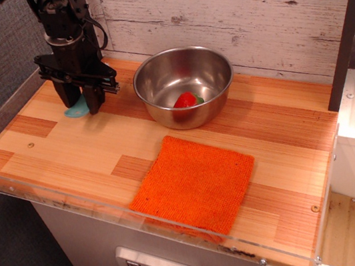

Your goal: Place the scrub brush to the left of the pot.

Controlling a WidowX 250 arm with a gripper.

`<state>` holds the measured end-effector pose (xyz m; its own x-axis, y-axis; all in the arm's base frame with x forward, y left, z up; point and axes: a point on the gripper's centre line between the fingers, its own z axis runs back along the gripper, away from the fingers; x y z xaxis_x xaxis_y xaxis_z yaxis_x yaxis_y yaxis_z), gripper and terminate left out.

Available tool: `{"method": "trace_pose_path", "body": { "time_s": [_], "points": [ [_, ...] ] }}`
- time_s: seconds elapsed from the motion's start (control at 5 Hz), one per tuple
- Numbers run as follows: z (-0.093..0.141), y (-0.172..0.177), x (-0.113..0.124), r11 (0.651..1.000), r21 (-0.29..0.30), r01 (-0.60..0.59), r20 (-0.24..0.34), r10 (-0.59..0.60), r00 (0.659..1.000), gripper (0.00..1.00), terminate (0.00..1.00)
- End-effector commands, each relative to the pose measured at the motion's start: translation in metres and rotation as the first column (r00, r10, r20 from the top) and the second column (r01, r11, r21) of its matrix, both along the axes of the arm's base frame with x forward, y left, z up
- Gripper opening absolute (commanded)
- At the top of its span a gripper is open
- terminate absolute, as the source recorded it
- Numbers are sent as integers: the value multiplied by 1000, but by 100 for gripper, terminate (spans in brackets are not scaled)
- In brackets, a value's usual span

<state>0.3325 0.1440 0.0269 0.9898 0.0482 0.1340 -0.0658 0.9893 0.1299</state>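
Wooden boards in light and dark stripes make up the table [66,157], and a wall of pale planks stands behind it. At the upper left of the frame, the black gripper [82,102] points down at the table. Its two fingers [93,97] are close around the scrub brush [77,111], but I cannot tell if they squeeze it. Only a small light-blue bit of the brush shows between and below the fingers, low by the wood. It is to the left of the pot [184,86], near it but not touching. The pot is round and shiny and sits in the upper middle. A little red thing [186,100] lies inside it. An orange cloth [194,183] lies flat in the lower middle, in front of the pot.
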Motion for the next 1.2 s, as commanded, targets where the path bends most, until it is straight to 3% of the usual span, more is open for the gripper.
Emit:
{"method": "trace_pose_path", "body": {
  "time_s": [0.0,0.2,0.4,0.8,1.0],
  "points": [
    [5,9,26,1000,-7,15,63,-14,998,0,0],
    [-3,11,28,999,-43,25,71,-22,997,0,0],
    [-4,13,27,998,-56,31,62,-28,998,100,0],
    [14,13,21,997,-67,49,93,-42,995,100,0],
    [36,9,10,996,-63,61,120,-53,991,100,0]
  ]
}}
